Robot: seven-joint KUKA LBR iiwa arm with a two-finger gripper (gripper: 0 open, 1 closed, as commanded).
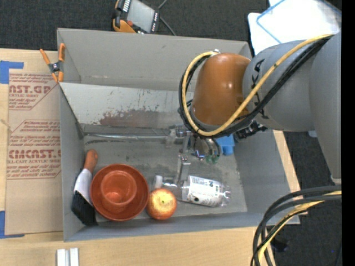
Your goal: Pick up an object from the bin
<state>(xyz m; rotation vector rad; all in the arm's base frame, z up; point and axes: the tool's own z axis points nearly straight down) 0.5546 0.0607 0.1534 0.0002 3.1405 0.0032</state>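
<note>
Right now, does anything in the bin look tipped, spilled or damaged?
The clear labelled bottle lies on its side near the front wall, right of the apple. Reddish-brown smears mark the bin's back wall. Nothing looks spilled; the orange bowl sits upright.

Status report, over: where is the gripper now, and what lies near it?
Gripper low in mid-bin, over neck end of clear plastic bottle lying on its side. Red apple just left of bottle, orange bowl beyond. Blue thing partly behind arm.
</note>
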